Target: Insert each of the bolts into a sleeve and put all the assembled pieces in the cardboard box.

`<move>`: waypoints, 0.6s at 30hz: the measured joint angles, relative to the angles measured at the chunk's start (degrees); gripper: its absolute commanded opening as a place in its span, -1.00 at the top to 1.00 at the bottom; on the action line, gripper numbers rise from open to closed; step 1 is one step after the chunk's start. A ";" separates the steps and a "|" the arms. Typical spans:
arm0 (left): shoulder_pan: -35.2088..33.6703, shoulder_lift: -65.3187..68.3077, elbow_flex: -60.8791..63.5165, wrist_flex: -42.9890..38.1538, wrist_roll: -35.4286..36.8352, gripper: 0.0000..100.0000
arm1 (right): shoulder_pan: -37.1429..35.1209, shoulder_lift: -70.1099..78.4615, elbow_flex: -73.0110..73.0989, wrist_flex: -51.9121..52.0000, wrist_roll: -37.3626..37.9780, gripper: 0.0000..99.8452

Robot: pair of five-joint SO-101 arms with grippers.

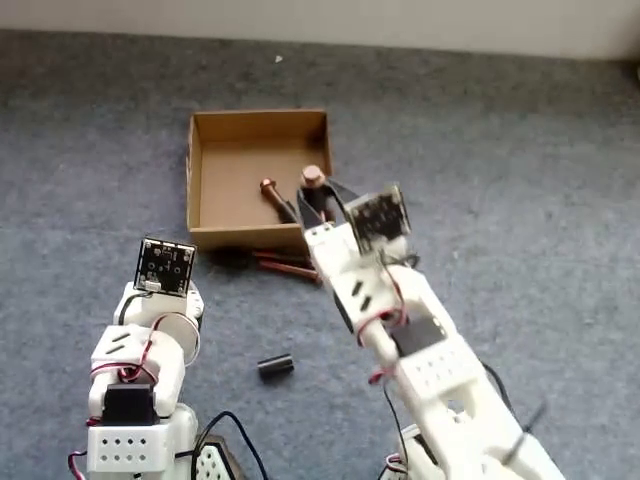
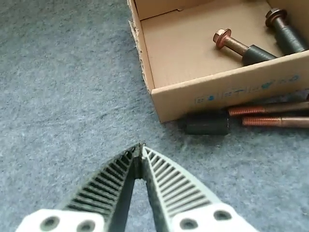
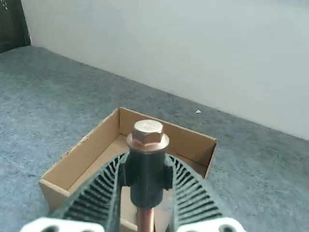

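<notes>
We see blue print on the cardboard box front wall, unreadable. Two sleeved bolts lie inside. R gripper clamps a third sleeved bolt upright over the box. L gripper is closed and empty, over carpet nr the box. Two bare bolts and a loose sleeve lie just outside the box.

The open cardboard box holds two copper bolts in black sleeves lying flat, a sleeved bolt stands head-up over it, two bare bolts and an empty sleeve lie just beside its outer wall, and a second sleeve lies well apart.
</notes>
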 measured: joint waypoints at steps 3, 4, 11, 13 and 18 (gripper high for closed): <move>0.00 0.00 0.00 0.00 0.00 0.99 | -0.35 10.29 -4.75 -4.40 0.00 0.99; 0.00 0.00 0.00 0.00 0.00 0.99 | -0.62 13.89 -6.33 -5.80 0.00 0.99; -0.09 0.00 0.00 -0.18 0.00 0.99 | -1.32 37.27 -18.20 -10.73 0.00 0.98; -0.26 0.00 0.00 -0.18 0.00 0.99 | -1.32 42.11 -20.84 -10.73 0.00 0.95; -0.44 0.00 0.00 -0.18 0.00 0.99 | -1.32 48.35 -24.53 -9.05 0.00 0.74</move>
